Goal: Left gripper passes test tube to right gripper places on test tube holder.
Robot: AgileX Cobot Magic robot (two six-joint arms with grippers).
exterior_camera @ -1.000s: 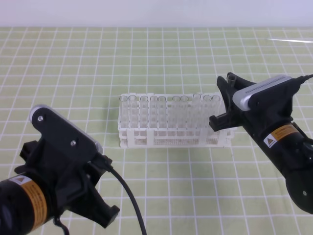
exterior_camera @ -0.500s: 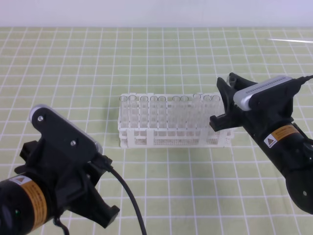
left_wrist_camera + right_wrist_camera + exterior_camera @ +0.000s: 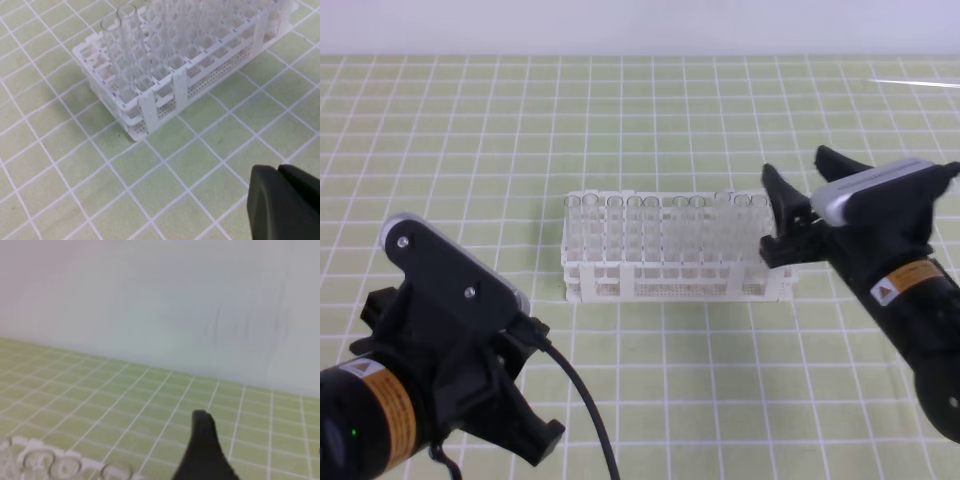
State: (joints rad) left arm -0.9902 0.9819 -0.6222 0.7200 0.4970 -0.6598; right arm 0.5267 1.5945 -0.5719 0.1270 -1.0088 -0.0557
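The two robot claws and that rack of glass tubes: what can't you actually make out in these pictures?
- Left gripper: overhead, its own body hides the fingertips; the left wrist view crops it, so open or shut is unclear.
- Right gripper: the right wrist view shows one blurred finger; the other is cut off.
- Test tube holder: overhead, the clear tubes blend together, so which was just placed is uncertain.

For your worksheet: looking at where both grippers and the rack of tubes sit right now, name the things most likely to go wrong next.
1. The right gripper is open, with one finger close to the right end of the test tube holder. A sideways move might knock the upright tubes or shift the light rack.
2. The left gripper is well above the mat, with a loose black cable that could snag.
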